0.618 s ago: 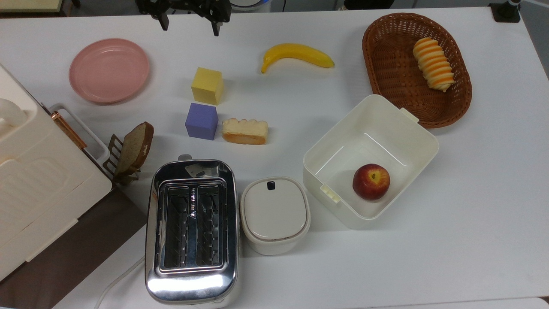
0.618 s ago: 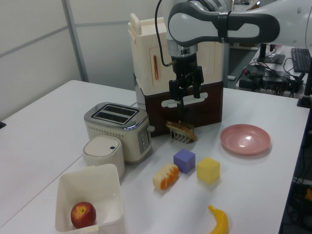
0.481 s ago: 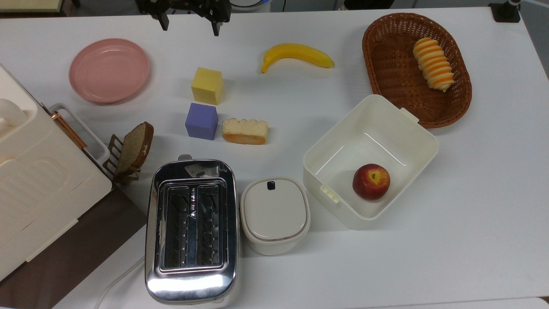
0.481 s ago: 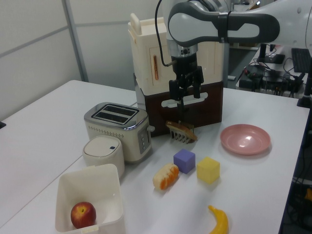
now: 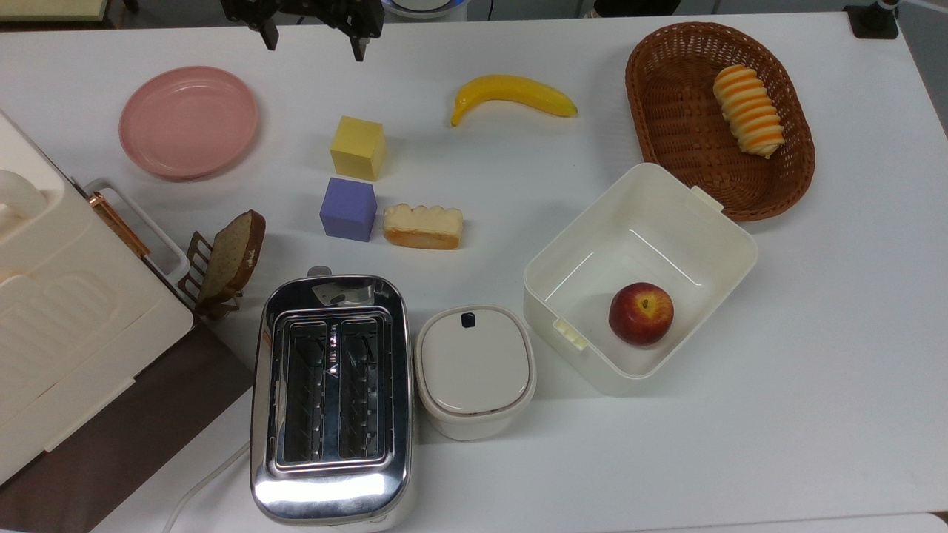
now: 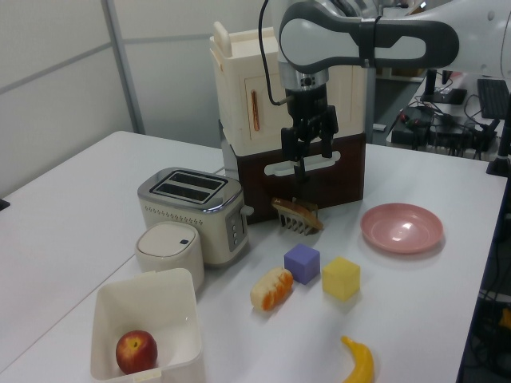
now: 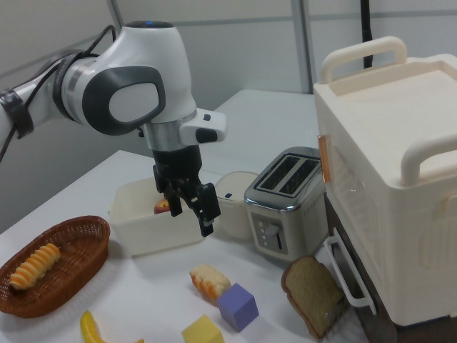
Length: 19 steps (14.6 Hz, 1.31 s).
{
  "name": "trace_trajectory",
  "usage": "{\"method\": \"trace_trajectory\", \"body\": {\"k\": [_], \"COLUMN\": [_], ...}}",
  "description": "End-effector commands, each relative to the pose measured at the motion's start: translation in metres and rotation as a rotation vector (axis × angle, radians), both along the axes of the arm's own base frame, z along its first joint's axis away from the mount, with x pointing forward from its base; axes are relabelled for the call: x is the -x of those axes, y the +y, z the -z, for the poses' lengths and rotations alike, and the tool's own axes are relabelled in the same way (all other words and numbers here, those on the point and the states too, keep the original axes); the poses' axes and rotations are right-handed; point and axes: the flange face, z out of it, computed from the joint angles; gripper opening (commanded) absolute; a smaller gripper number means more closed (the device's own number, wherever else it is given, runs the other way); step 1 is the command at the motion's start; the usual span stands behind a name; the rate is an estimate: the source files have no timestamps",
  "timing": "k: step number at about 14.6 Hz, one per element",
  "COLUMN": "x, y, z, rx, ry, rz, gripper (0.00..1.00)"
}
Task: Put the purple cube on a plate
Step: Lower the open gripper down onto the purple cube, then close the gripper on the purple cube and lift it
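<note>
The purple cube (image 5: 348, 209) rests on the white table, just below the yellow cube (image 5: 358, 147) in the top view and touching or nearly touching a cream-topped bread piece (image 5: 423, 226) on the top view's right. The pale pink plate (image 5: 189, 122) lies empty toward the top view's upper left. My gripper (image 5: 312, 41) hangs open and empty high above the table's far edge, between plate and cubes. The left view has the gripper (image 6: 306, 152) well above the purple cube (image 6: 302, 262) and the plate (image 6: 402, 227). From the right view, the gripper (image 7: 190, 214) appears in front of the white box.
A banana (image 5: 512, 93), a wicker basket (image 5: 666, 111) with a striped roll, and a white box (image 5: 711, 229) holding an apple lie on the top view's right. A toaster (image 5: 331, 396), a lidded white pot (image 5: 475, 368), a bread slice on a rack (image 5: 229, 259) and a large cream appliance (image 5: 52, 311) stand on the near side.
My gripper has shifted a little toward the top view's left, still open. Nothing on the table has moved.
</note>
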Motion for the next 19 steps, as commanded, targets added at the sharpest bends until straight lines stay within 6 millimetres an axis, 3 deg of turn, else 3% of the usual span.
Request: {"method": "trace_trajectory", "body": {"k": [1,8,11,15,19], "x": [0.005,0.012,0.021,0.023,0.001], "y": [-0.002,-0.026,-0.022,-0.009,-0.008], "z": [0.014,0.08,0.158,0.218,0.236], "rx": [-0.014,-0.017,0.032,0.068,0.086], "ry": [0.018,0.085,0.126,0.123,0.034], "rz": [-0.009,0.032,0.002,-0.042,-0.062], "gripper": [1.0,1.0,1.0,1.0,1.0]}}
